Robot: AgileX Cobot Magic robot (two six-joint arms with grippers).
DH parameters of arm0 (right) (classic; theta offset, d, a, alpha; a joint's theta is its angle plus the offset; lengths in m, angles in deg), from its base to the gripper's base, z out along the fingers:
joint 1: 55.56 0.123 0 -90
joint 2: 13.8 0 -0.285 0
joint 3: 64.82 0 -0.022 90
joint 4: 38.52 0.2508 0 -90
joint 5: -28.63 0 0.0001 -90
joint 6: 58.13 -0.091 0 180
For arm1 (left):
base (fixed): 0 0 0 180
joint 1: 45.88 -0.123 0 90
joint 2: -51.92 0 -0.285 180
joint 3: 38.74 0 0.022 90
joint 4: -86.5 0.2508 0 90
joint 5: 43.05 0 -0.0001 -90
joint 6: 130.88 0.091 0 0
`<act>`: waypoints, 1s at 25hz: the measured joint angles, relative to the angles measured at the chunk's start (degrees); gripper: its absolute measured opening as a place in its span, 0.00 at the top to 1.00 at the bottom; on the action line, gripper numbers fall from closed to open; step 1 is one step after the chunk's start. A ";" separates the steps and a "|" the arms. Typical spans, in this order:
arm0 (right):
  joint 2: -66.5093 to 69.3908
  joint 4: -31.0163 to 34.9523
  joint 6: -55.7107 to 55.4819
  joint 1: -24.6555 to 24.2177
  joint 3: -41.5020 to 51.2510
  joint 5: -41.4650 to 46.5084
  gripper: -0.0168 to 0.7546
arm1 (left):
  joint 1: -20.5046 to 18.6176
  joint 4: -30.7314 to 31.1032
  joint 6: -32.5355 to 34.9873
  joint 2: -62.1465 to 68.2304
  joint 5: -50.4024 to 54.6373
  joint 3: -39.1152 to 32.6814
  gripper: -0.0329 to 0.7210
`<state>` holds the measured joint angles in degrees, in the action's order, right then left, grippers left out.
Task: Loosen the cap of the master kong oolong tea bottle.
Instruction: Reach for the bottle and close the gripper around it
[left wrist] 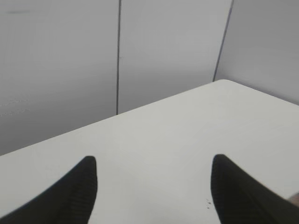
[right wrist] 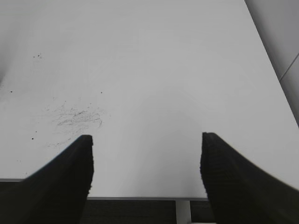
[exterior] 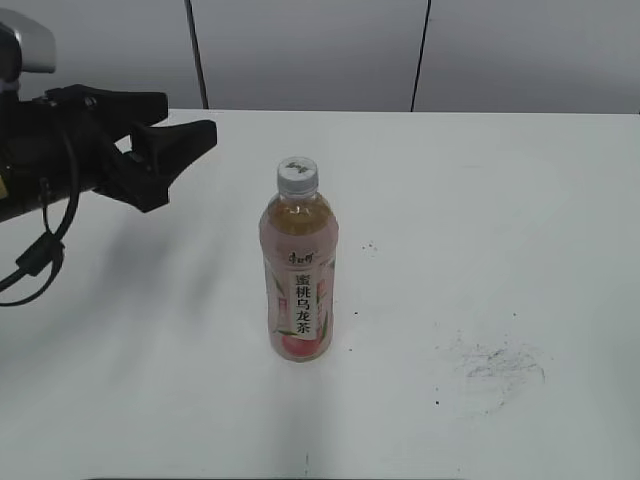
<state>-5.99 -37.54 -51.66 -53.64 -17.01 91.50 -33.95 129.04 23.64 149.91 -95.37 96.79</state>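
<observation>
Both tools are found spread and empty. Left tool [exterior: 185,150], black with ribbed fingers, is held above the white bench [exterior: 480,220] at the far left, near cap height and well apart from the bottle; its wrist view shows only bench, grey wall panels and a bit of the bottle at the lower right edge. Right tool [right wrist: 147,154] is absent from the exterior view and is seen over the bench's near edge beside a patch of dark scuff marks [right wrist: 74,119]. A slim clear plastic bottle of amber tea with pink peach label [exterior: 298,275] stands upright at mid-bench, its small white-grey ribbed cap [exterior: 297,175] seated and untouched. Such central, free-standing placement is judged to leave room for approach from either side.
</observation>
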 joint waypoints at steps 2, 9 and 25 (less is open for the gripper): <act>0.00 0.00 0.00 0.00 0.00 0.00 0.28 | 0.00 3.61 -0.91 -0.95 -0.56 -0.33 0.35; 0.00 0.00 0.00 0.00 0.00 0.00 0.28 | 0.00 17.21 -11.56 -2.80 -2.41 -1.04 0.34; 0.00 0.00 0.00 0.00 0.00 0.00 0.28 | 0.00 23.92 -17.76 1.68 -10.39 -1.05 0.17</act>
<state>-5.99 -37.54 -51.66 -53.64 -17.01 91.50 -33.95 152.96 5.89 151.59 -105.76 95.74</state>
